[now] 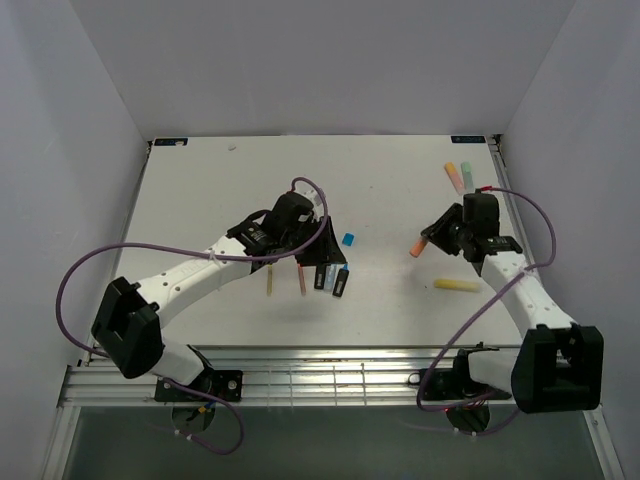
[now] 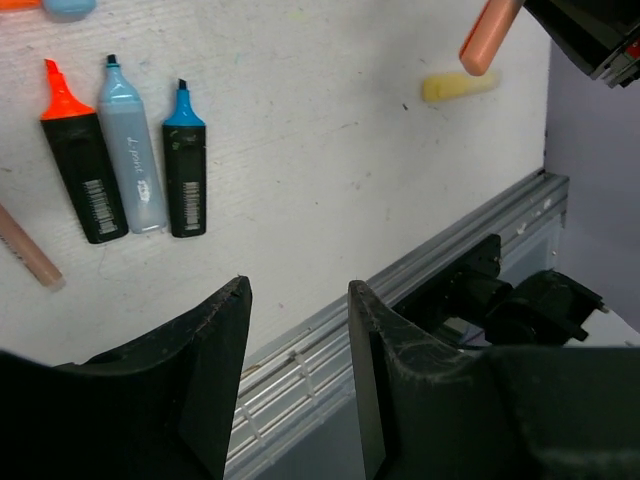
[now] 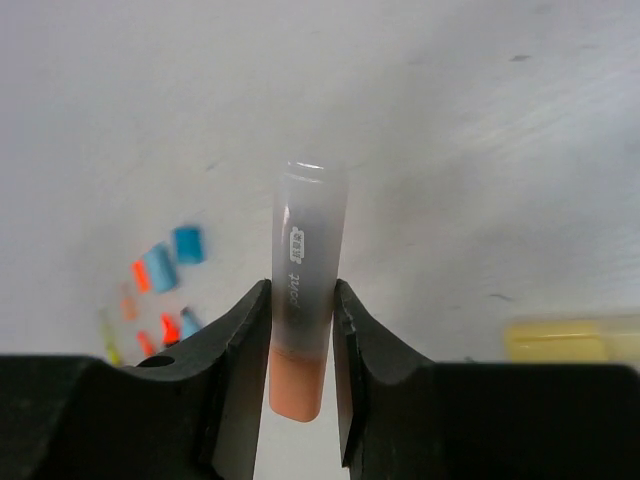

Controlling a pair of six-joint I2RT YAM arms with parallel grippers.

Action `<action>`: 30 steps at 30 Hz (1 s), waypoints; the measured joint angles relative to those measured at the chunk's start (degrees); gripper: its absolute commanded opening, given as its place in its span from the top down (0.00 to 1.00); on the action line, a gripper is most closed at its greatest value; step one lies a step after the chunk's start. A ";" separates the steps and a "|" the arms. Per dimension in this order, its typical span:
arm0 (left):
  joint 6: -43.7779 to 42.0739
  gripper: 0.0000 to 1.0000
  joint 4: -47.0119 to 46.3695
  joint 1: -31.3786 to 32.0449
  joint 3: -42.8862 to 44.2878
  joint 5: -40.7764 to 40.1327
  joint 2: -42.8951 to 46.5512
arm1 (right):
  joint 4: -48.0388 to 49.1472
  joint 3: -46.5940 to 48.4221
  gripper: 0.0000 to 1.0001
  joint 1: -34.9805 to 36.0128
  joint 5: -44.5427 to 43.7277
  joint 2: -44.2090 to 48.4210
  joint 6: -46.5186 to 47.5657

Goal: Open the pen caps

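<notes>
While my right gripper (image 3: 300,300) clamps the peach pen (image 3: 308,230), I see the left gripper (image 2: 298,300) spread apart, empty.

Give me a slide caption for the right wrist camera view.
Right gripper shut on a peach highlighter over the white table, a yellow pen lying blurred at right.

Bright, even overhead light, soft shadows; in the right wrist view the pen (image 3: 305,250) is sharp, background blurred.
</notes>
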State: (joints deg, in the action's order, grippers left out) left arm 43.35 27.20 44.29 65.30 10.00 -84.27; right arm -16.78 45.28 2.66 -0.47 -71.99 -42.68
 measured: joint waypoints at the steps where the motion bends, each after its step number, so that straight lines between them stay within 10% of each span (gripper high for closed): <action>1: 0.07 0.46 -0.44 -0.07 -0.50 1.27 0.85 | 1.27 -0.44 0.92 1.99 2.14 2.84 0.92; 11: 3.98 0.42 -18.45 -0.31 -16.15 15.41 11.87 | 19.37 -11.65 0.92 22.56 15.54 21.22 -0.59; 30: 8.24 0.43 -30.49 1.92 -20.63 17.00 12.52 | 23.37 -12.41 0.92 38.34 3.98 18.99 -8.83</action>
State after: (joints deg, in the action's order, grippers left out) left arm 51.59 -3.29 46.22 44.66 27.00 -71.75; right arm 6.59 32.86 40.99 3.51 -52.99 -51.51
